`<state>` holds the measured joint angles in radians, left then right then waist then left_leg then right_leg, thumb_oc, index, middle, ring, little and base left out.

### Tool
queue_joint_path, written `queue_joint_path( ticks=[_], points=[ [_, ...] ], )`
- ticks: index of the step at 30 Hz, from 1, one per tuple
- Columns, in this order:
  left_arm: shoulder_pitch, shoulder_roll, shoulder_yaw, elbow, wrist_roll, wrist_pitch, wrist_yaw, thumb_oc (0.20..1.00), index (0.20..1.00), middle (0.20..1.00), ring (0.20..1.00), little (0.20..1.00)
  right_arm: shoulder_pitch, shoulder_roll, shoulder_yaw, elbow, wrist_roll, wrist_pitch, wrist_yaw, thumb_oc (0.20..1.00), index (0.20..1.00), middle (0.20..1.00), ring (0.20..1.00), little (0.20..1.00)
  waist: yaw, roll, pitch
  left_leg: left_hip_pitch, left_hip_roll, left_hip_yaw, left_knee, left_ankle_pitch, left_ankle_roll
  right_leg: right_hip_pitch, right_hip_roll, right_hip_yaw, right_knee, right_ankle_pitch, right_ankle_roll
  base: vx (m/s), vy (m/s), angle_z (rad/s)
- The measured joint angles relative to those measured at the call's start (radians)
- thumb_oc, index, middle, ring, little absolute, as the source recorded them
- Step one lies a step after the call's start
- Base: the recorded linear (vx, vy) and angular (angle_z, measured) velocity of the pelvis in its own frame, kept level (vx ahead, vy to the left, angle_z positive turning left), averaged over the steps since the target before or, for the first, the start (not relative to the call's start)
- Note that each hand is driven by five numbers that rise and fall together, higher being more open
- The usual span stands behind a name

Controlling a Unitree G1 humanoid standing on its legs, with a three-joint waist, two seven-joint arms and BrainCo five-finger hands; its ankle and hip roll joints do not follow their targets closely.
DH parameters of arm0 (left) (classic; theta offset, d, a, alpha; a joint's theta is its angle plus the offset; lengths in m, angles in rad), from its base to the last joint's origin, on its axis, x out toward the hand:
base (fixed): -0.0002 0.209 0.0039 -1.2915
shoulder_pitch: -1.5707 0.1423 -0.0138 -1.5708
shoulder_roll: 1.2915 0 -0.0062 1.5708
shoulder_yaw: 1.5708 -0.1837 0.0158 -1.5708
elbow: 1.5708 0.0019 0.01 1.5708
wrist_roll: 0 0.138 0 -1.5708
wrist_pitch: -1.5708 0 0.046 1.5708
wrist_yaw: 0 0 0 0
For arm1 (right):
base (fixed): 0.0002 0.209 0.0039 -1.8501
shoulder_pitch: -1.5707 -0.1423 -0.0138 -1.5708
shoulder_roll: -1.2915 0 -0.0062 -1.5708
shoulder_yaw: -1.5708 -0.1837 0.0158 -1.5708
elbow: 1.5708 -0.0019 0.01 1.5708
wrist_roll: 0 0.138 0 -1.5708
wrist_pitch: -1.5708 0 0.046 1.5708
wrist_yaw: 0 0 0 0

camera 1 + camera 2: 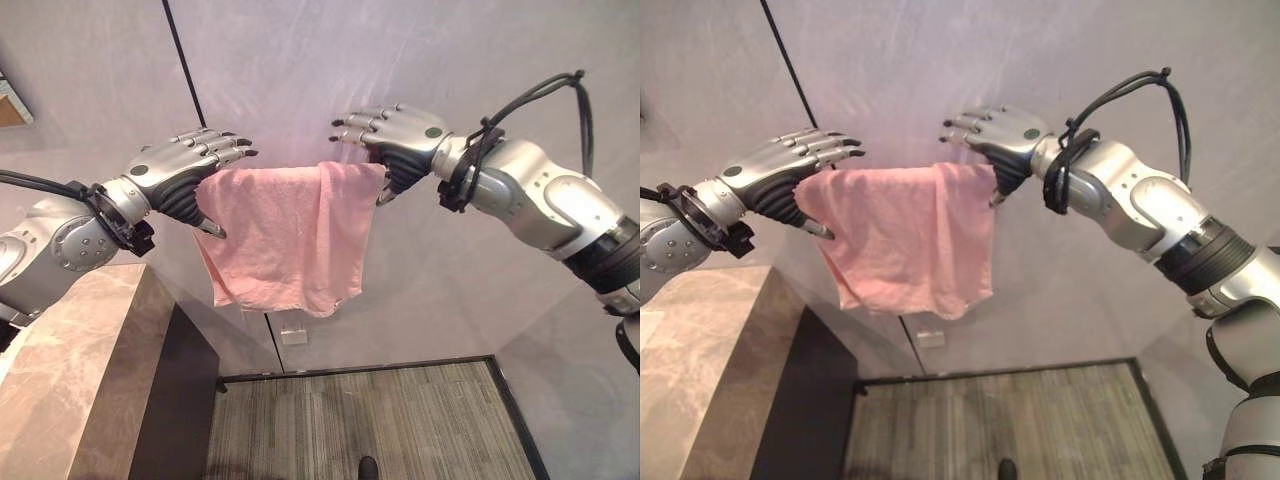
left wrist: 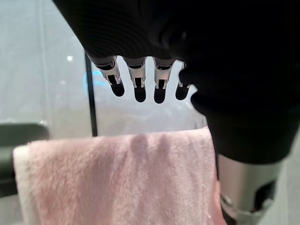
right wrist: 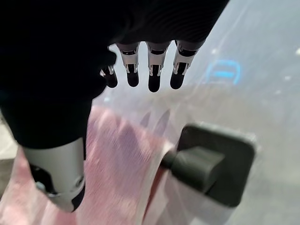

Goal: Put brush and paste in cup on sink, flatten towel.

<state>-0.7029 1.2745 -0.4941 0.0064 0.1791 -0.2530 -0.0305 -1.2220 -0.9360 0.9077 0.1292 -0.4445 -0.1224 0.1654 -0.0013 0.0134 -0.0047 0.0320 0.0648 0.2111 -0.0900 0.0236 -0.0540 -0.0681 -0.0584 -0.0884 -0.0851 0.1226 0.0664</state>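
Grey wall, marble counter (left), striped carpet floor.

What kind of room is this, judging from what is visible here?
Probably a bathroom or a mock-up of one: a pink towel hangs over a rail on a dark wall bracket, and a marble-look counter stands beside it. Both hands, left hand and right hand, are at the towel.
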Motion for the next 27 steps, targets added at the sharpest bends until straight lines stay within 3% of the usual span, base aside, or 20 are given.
queue_joint_path(
  ticks=[5,27],
  points=[
    [0.0,-0.064,-0.004,0.025,0.027,0.007,-0.016,1.0,1.0,1.0,1.0,1.0,0.0,0.041,0.022,0.011,-0.001,0.0,0.02,1.0,1.0,1.0,1.0,1.0,0.0,0.001,0.0,-0.002,0.0,0.0,0.0,0.0,0.0,-0.002,0.0,0.0,0.0,0.0,0.0,0.0,0.0,0.0],
    [0.005,-0.146,-0.024,0.095,0.099,0.04,-0.016,1.0,1.0,1.0,1.0,1.0,0.006,0.036,0.026,-0.007,-0.003,0.0,0.057,1.0,1.0,1.0,1.0,1.0,-0.008,0.0,-0.002,-0.005,0.0,-0.005,0.0,0.0,0.0,-0.003,0.001,-0.002,0.0,0.0,-0.001,0.0,0.0,0.0]
  ],
)
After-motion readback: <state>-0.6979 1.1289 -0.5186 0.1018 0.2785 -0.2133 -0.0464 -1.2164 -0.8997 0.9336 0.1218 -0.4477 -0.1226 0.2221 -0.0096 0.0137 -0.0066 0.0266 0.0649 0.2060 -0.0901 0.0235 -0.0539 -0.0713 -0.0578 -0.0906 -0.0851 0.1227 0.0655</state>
